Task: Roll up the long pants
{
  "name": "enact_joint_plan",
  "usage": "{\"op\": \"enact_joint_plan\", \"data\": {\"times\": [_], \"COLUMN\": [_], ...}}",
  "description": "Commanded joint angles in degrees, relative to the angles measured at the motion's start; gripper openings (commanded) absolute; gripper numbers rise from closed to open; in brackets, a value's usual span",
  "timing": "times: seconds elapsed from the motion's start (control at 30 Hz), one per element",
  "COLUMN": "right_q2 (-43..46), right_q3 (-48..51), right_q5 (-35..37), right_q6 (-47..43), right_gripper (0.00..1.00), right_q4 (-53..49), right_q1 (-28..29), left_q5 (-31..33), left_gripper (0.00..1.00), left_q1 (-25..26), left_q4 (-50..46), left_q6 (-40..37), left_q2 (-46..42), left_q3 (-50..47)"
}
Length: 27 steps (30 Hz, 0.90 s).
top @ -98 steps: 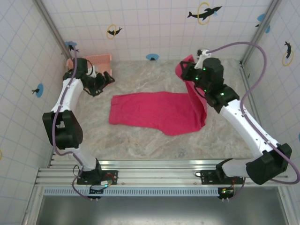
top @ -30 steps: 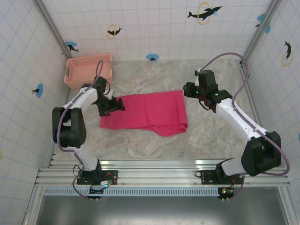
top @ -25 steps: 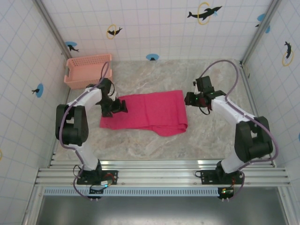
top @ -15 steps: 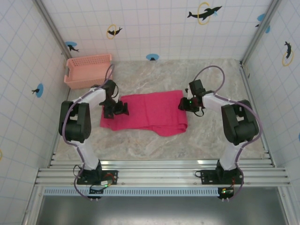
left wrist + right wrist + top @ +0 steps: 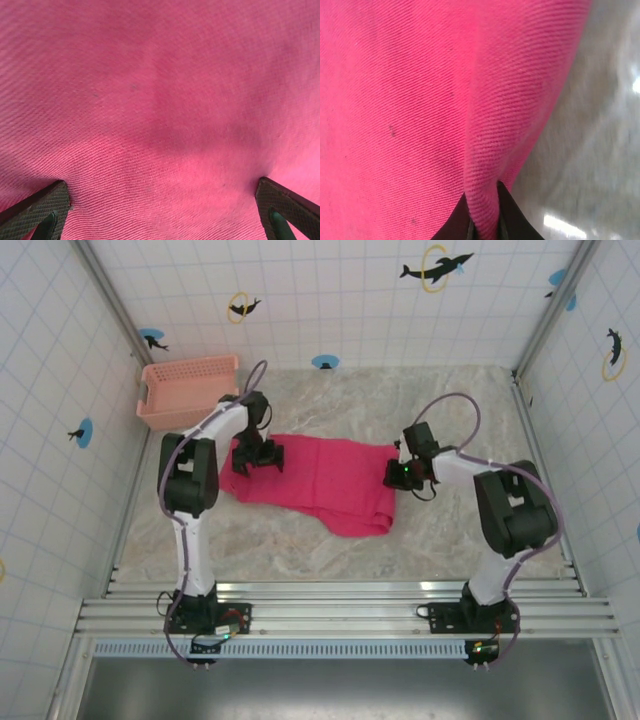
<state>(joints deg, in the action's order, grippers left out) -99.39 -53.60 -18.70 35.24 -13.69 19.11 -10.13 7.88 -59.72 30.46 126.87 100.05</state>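
**Folded pink-red pants pinched at one end, covered at the other**

The long pants (image 5: 320, 485) are laid folded flat in the middle of the marbled table (image 5: 300, 550). At their right edge a ridge of cloth is pinched between the closed fingers of the right gripper (image 5: 394, 476) — probably so that a roll can be started there. The left gripper (image 5: 258, 456) is spread wide, low over the left end — perhaps to steady it. A salmon basket (image 5: 190, 390) is set apart in the far left corner.

Marbled grey table (image 5: 300, 540), 2 items on it. Long pants (image 5: 325, 485) lie folded flat mid-table, long axis left-right, right end reaching nearer the arm bases. Salmon lattice basket (image 5: 190, 390) sits in the far-left corner, near the pants, not touching.
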Motion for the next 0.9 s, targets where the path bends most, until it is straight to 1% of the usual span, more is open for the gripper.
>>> {"op": "enact_joint_plan", "data": {"times": [0.0,0.13,0.23,0.37,0.47,0.53,0.6,0.7,0.77,0.8,0.87], "right_q2": [6.27,14.34,18.57,19.78,17.72,15.33,11.98,8.63,9.85,11.43,15.29], "right_q3": [6.98,12.85,14.19,15.07,14.91,13.97,11.18,4.73,1.13,0.05,-1.94], "right_q5": [2.32,7.09,11.68,14.72,14.35,13.24,11.82,11.50,15.19,16.14,18.40], "right_q6": [6.42,12.84,16.56,20.25,22.20,23.79,24.69,23.03,21.50,20.48,18.09], "right_gripper": [0.12,0.13,0.13,0.15,0.17,0.22,0.36,0.53,0.63,0.65,0.66], "right_q4": [-0.21,-0.38,-2.42,-2.97,-0.95,1.14,2.91,0.66,-4.56,-7.22,-12.92], "right_q1": [4.92,12.92,19.90,26.57,29.43,31.12,33.11,36.20,37.72,37.83,37.41], "left_q5": [-5.17,-8.53,-11.18,-16.16,-20.52,-22.33,-23.78,-24.50,-23.39,-23.05,-22.07], "left_gripper": [0.97,0.97,0.98,0.98,0.97,0.97,0.97,0.97,0.97,0.98,0.97], "left_q1": [2.29,3.61,5.02,7.76,10.59,12.20,13.27,13.23,12.70,12.24,11.13], "left_q4": [3.00,0.72,2.06,5.83,9.77,12.52,15.53,16.26,15.12,14.91,14.81], "left_q6": [1.53,4.59,7.53,11.98,15.52,17.37,19.15,18.80,16.57,15.14,12.89], "left_q2": [10.31,18.41,22.98,28.77,33.34,35.60,37.48,38.29,36.84,35.69,32.29], "left_q3": [7.79,20.91,28.65,36.94,41.08,42.31,42.42,42.42,42.36,42.06,40.57]}}
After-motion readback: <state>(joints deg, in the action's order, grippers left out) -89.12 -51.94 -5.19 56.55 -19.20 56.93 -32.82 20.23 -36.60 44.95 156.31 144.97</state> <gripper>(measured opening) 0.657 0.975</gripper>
